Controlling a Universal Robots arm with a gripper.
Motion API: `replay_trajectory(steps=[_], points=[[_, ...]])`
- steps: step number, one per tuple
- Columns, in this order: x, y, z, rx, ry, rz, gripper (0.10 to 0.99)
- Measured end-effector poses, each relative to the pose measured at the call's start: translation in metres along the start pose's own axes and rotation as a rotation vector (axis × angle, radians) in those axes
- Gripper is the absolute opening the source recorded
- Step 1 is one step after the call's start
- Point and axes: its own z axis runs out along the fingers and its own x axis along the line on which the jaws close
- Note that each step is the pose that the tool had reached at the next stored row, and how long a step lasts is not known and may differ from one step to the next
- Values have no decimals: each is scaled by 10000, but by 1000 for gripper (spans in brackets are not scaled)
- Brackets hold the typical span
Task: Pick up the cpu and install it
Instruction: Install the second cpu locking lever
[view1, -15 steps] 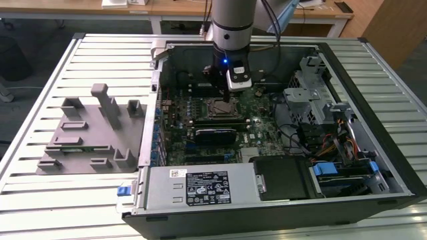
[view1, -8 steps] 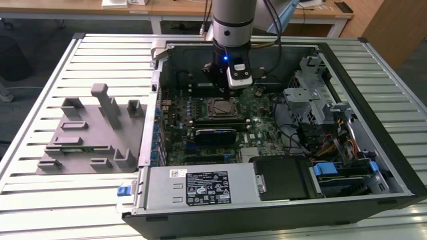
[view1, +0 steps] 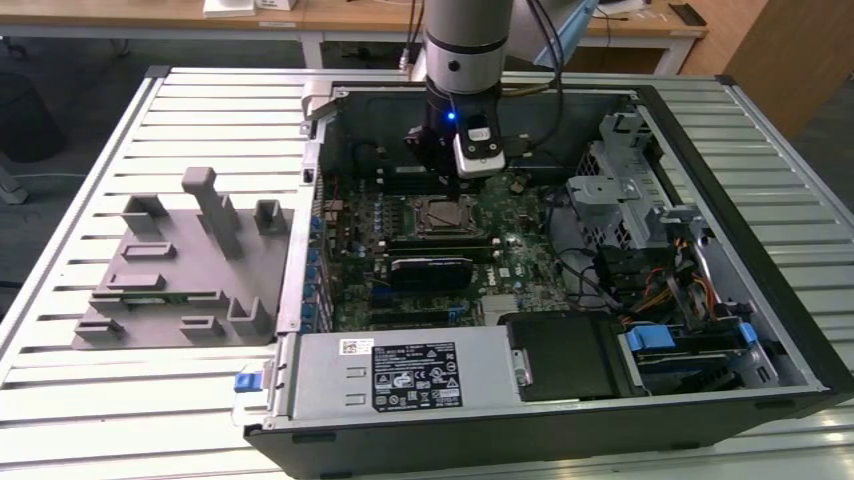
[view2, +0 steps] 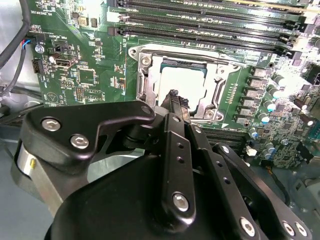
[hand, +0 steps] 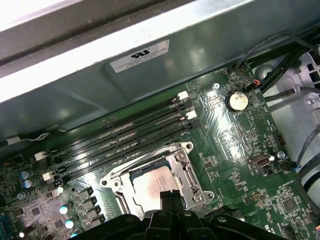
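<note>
The cpu (view2: 182, 84) lies flat in the motherboard socket (view2: 146, 75), its silver top showing inside the metal frame in both wrist views. The end effector (view2: 174, 96) hangs just above the chip, its black fingers (view2: 175, 102) drawn together to a narrow tip with nothing between them. In the exterior view the arm (view1: 465, 50) reaches down into the open computer case (view1: 767, 270), which lies on the slatted bench (view1: 187, 100) beside a grey fixture block (view1: 174, 270) near the bench's edge
</note>
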Motion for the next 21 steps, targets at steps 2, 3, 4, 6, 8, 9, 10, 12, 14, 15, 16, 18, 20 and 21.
replay_trajectory(steps=[2,3,4,6,8,9,10,12,14,15,16,18,20,21], points=[[-2,-5,-2,4,1,-1,106],[-6,-13,-2,2,1,-2,106],[-10,-23,-1,-1,0,-1,106],[-25,-55,-2,0,0,-1,106],[-41,-91,-4,1,1,-1,106],[-50,-110,-4,0,0,0,106],[-58,-130,-5,-1,0,1,106],[-77,-173,-6,-1,0,0,106],[-96,-215,-9,0,0,0,106],[-105,-234,-9,0,0,-1,106],[-112,-251,-10,-1,0,-1,106],[-126,-290,-11,0,0,0,106],[-132,-328,-10,1,0,-1,106],[-129,-347,-9,-1,0,-2,106]])
